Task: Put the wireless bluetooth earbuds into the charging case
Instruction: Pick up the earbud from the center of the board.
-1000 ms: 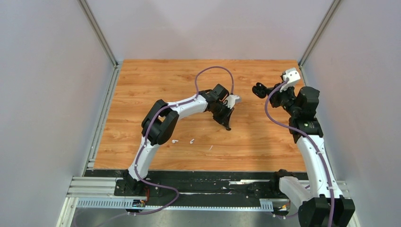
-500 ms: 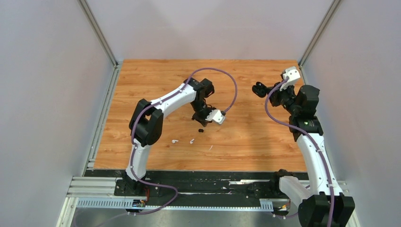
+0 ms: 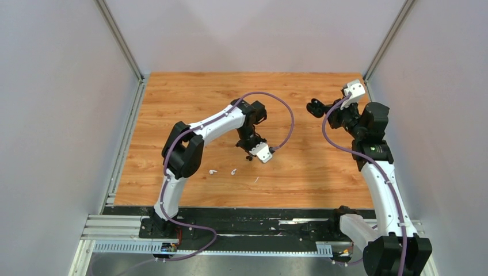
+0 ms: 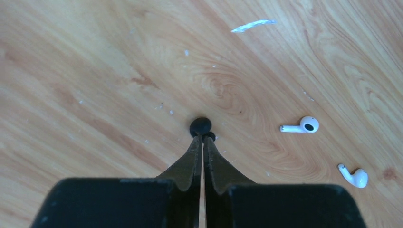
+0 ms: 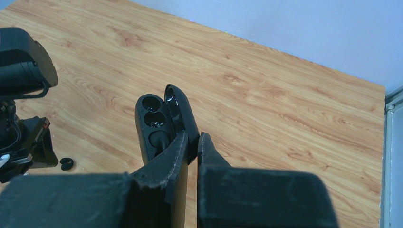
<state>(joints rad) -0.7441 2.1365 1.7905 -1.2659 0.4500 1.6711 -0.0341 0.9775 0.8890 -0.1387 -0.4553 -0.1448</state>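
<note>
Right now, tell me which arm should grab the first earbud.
Left. The left gripper, shut, sits close beside both earbuds on the table; the right gripper is busy, clamped on the open case.

Left arm (image 3: 213, 123) and right arm (image 3: 382, 187) share white shells and bulky black joints. A purple cable (image 3: 292, 118) trails along each. White camera blocks (image 3: 263, 152) cap the wrists. Left claw (image 4: 203, 138) and right claw (image 5: 193, 137) are matte black wedges.
</note>
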